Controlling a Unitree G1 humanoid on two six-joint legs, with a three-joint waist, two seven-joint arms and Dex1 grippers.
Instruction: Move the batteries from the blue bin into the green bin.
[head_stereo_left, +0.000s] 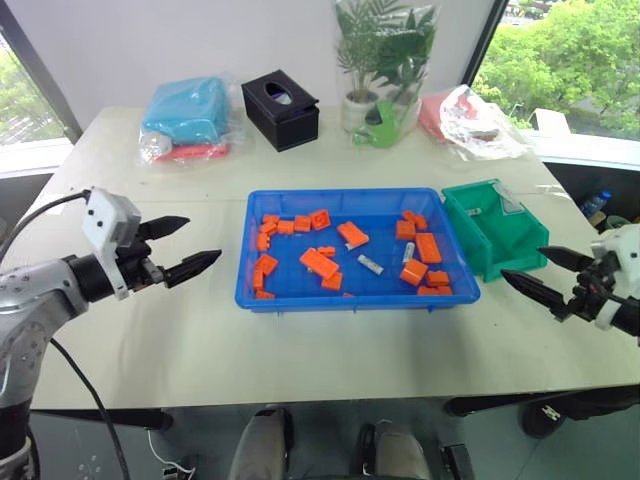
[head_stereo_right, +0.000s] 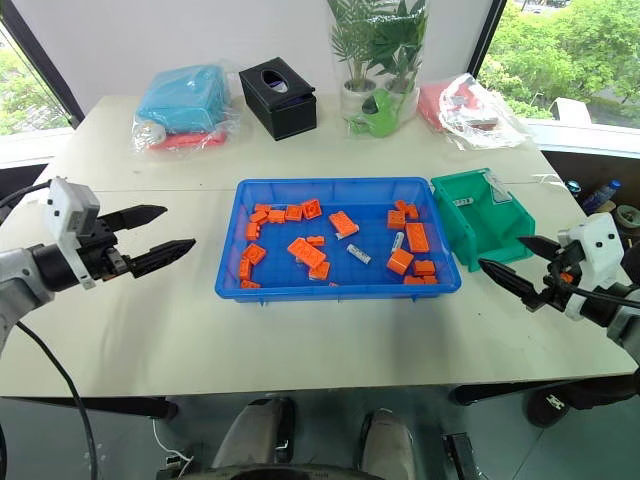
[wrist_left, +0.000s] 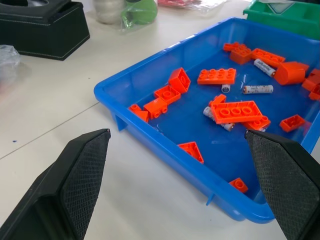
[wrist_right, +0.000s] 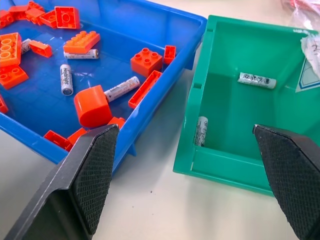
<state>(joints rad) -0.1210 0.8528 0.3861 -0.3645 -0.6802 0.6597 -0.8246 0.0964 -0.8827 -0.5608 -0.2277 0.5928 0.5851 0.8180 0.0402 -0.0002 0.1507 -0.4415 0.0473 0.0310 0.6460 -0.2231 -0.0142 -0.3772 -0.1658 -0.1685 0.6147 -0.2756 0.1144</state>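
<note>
Right now you have both grippers hanging above the table (head_stereo_left: 150, 330) on either side of the blue bin (head_stereo_left: 300, 297), neither one touching anything. Your left gripper (head_stereo_left: 182, 247) sits well out to the left of the bin, its two black fingers spread apart and pointing toward it, with nothing between them. Your right gripper (head_stereo_left: 538, 272) is over by the near right corner, just in front of the green bin (head_stereo_left: 505, 262), jaws also wide apart and empty. Look at the blue bin and you will see it scattered with orange blocks (head_stereo_left: 320, 262), and among them several batteries (wrist_right: 66, 79) lying flat on the floor of the tray: in the right wrist view one lies beside a rounded orange piece, another under a long orange block, a third on its own. The green bin stands right against the blue bin's right end, and it already holds two batteries, one lying across its floor (wrist_right: 256, 80) and one standing against the inner wall near the cut-away front (wrist_right: 201, 131). At the far edge of the table you can make out a black box (head_stereo_left: 281, 108), a potted plant (head_stereo_left: 380, 60) and some bagged bundles (head_stereo_left: 186, 118)
</note>
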